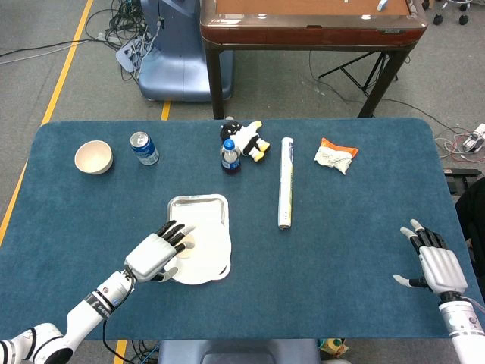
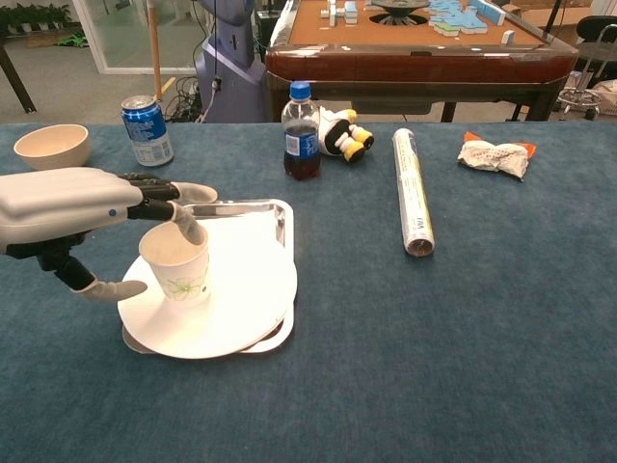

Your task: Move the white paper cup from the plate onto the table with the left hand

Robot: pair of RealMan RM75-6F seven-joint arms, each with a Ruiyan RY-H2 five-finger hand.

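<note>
The white paper cup [image 2: 176,262] stands upright on the left part of a white plate [image 2: 246,304], which lies on a metal tray [image 2: 253,207]. My left hand [image 2: 82,205] is at the cup's left. Its fingers [image 2: 183,220] reach over the cup's far rim and its thumb [image 2: 111,287] lies low by the near side, a small gap from the cup wall. In the head view the left hand [image 1: 155,254] covers most of the cup [image 1: 188,243] on the plate [image 1: 208,262]. My right hand [image 1: 436,265] is held open above the table at the far right.
Along the back of the table are a beige bowl [image 2: 53,145], a blue can [image 2: 147,128], a dark drink bottle [image 2: 301,130], a plush toy [image 2: 342,133], a long paper roll [image 2: 413,191] and a snack packet [image 2: 494,154]. Blue cloth covers the table.
</note>
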